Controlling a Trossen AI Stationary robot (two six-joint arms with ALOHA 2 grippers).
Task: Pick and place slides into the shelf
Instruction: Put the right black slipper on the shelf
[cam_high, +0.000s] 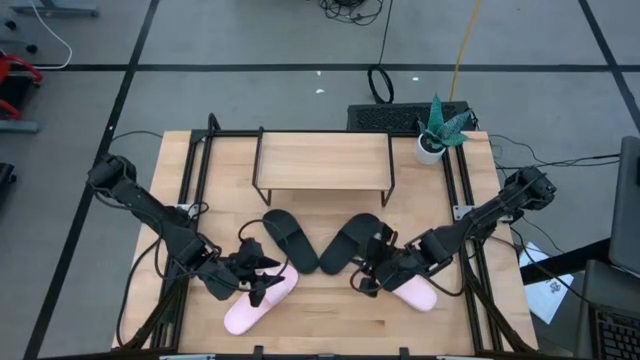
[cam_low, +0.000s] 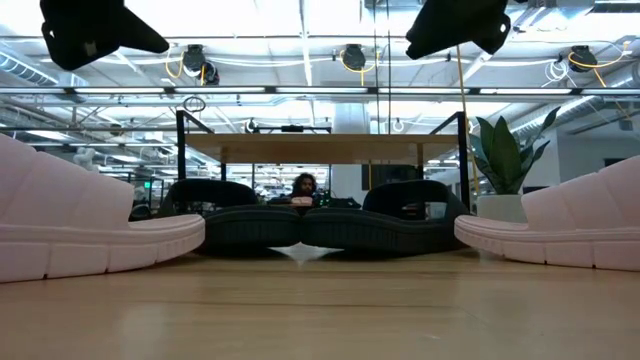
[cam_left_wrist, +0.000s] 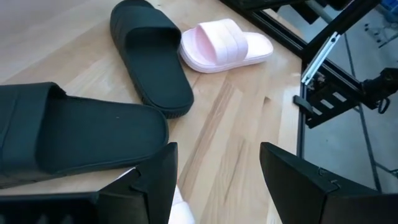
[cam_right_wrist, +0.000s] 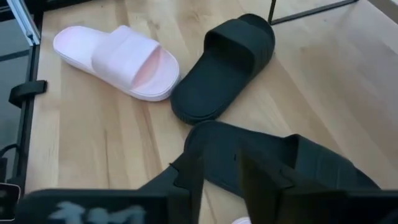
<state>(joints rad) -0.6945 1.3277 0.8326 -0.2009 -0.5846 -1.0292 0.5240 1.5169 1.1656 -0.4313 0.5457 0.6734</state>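
Setting: a light wooden table (cam_high: 330, 310) seen from above, with both dark arms reaching in toward its near half.
Shelf: the low shelf (cam_high: 322, 160), plank top on thin black legs, stands at the far middle of the table with nothing on its top; in the low view it spans the background behind the black pair.
Black slides: the left black slide (cam_high: 290, 239) and the right black slide (cam_high: 349, 243) lie in front of the shelf, their near ends meeting to form a V.
Pink slides: the left pink slide (cam_high: 258, 304) lies on the near left of the table, under the left arm's end; the right pink slide (cam_high: 412, 291) lies on the near right, partly covered by the right arm.
Left gripper: the left gripper (cam_high: 262, 275) hangs over the left pink slide's strap end, its fingers (cam_left_wrist: 157, 180) spread apart with nothing between them.
Right gripper: the right gripper (cam_high: 372, 272) hovers between the right black slide and the right pink slide; its fingers (cam_right_wrist: 188, 177) stand a narrow gap apart, above the black slide, pinching nothing.
Also on the table: a potted plant (cam_high: 440, 128) in a white pot at the far right corner.
Background: a person (cam_low: 303, 186) shows in the room beyond the shelf, in the low view.
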